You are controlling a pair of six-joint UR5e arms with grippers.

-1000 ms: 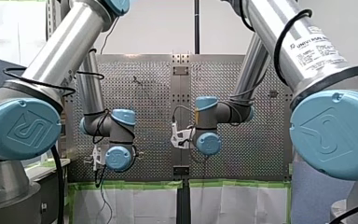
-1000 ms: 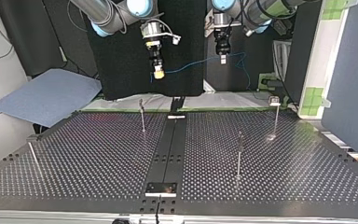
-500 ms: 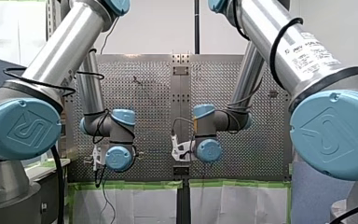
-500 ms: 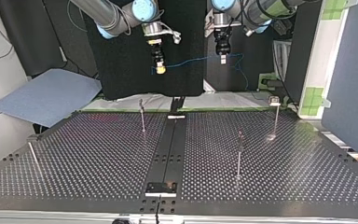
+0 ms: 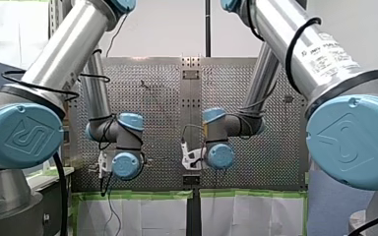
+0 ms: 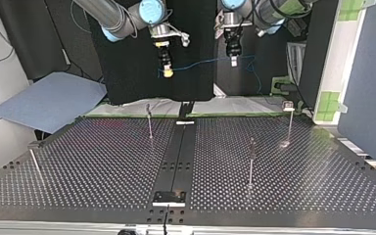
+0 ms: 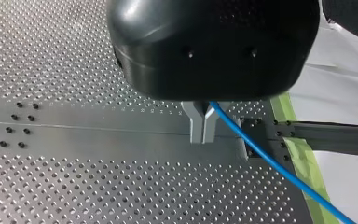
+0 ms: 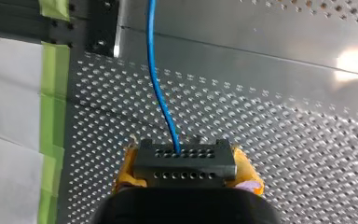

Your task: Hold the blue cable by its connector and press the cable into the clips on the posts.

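The blue cable [image 6: 203, 62] hangs in the air between my two grippers, above the table's far edge in the top view. My right gripper [image 8: 185, 160] has yellow pads [image 8: 127, 164] and is shut on the black connector [image 8: 186, 171]; the cable [image 8: 161, 88] runs straight ahead from it. My left gripper [image 7: 203, 139] has its metal fingers [image 7: 196, 125] shut on the cable [image 7: 270, 161], which trails off to one side. In the top view my right gripper [image 6: 167, 72] is at the left and my left gripper [image 6: 233, 60] at the right. Thin posts [image 6: 149, 120] [image 6: 251, 161] [image 6: 289, 120] stand on the perforated table [image 6: 103, 161].
Another thin post [image 6: 33, 164] leans near the top view's left edge. A blue cloth [image 6: 49, 100] lies beyond the table at the left. Slack cable [image 6: 255, 76] dangles past my left gripper. Green tape [image 8: 51, 116] lines the table edge.
My right gripper, with the connector, has come down a little and shifted slightly toward my left gripper. My left gripper has hardly moved.
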